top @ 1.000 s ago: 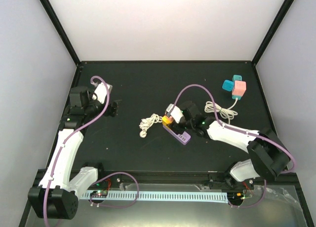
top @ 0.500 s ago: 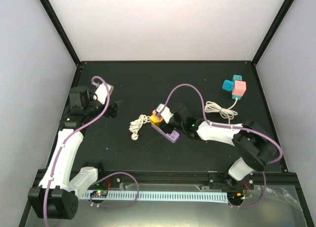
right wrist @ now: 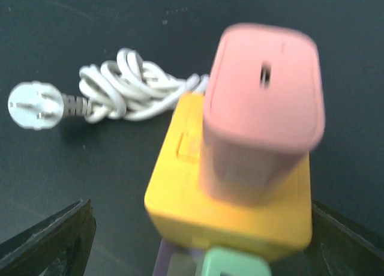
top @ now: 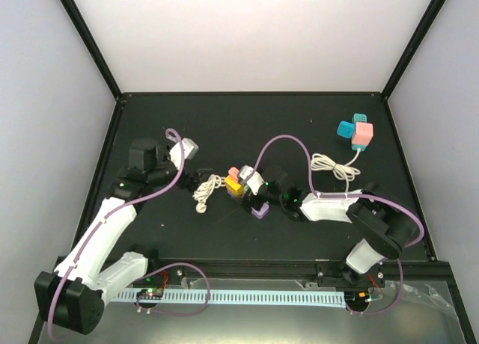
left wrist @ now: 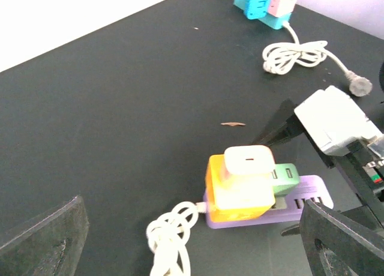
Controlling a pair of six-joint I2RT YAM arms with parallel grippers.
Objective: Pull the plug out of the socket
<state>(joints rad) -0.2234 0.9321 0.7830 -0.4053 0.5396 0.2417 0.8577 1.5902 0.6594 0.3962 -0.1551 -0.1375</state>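
The socket is a yellow cube (right wrist: 222, 210) on a purple strip (left wrist: 303, 207) with a green block (left wrist: 287, 179) beside it. It lies mid-table (top: 235, 185). A pink plug (right wrist: 264, 102) stands plugged into the cube's top and looks pale in the left wrist view (left wrist: 249, 160). My right gripper (right wrist: 198, 246) is open and straddles the cube from the right, with a gap on its left side. My left gripper (left wrist: 192, 252) is wide open just left of the socket (top: 200, 175), above the socket's coiled white cord (left wrist: 171, 240). It holds nothing.
The cord's coil (right wrist: 132, 87) ends in a round white plug (right wrist: 33, 105) left of the socket. At the back right sits a teal and pink adapter cluster (top: 355, 132) with its own coiled white cord (top: 333, 167). Walls enclose the dark table (top: 187, 127).
The right gripper dragged the socket and its cord leftwards, then opened its jaws. The left arm swung right, from the table's left edge to the cord beside the socket.
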